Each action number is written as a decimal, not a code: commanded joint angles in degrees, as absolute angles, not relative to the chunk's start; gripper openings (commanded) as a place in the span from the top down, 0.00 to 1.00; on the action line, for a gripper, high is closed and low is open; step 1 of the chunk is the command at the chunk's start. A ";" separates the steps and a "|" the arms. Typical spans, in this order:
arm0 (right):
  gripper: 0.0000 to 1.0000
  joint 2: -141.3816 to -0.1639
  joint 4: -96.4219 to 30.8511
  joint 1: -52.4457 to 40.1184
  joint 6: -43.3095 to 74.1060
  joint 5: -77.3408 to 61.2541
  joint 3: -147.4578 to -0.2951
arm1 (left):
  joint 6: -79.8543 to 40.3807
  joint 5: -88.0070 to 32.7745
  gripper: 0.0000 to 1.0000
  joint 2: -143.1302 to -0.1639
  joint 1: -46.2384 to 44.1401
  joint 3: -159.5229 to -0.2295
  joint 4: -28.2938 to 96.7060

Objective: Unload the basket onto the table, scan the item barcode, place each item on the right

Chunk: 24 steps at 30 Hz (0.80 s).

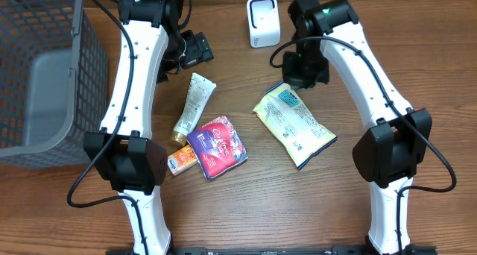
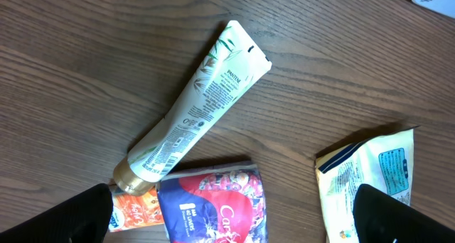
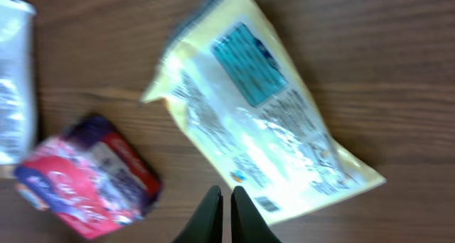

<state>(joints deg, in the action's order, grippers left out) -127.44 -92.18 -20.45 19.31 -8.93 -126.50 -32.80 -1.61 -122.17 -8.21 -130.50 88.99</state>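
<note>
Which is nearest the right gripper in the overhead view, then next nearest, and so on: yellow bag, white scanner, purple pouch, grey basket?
1. Yellow bag, directly by the right gripper.
2. White scanner, back centre.
3. Purple pouch, centre-left.
4. Grey basket, far left.

A basket (image 1: 45, 76) is set at the left edge of the table (image 1: 246, 210). A scanner (image 1: 262, 21) is stood at the far side, near the middle. A tube (image 1: 192, 102) is laid before it, its near end touched by a pouch (image 1: 218, 145) and a small packet (image 1: 181, 160). A bag (image 1: 294, 123) is laid to the right, apart from them.
</note>
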 commanded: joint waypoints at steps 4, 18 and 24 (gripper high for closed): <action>0.93 -127.31 -90.17 -21.85 16.10 -7.60 -117.38 | -32.12 -1.06 0.00 -121.49 -8.32 -131.61 89.17; 0.96 -127.15 -70.06 -23.07 19.33 -11.20 -97.21 | -32.10 -1.06 0.00 -121.49 -8.32 -131.61 89.34; 0.96 -127.07 -69.93 -22.06 20.14 -12.80 -106.19 | -32.10 -1.08 0.00 -121.49 -8.38 -131.61 89.36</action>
<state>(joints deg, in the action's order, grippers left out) -127.09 -70.63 -23.14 19.09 -12.51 -100.71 -32.80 -1.63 -122.17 -8.21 -130.50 89.21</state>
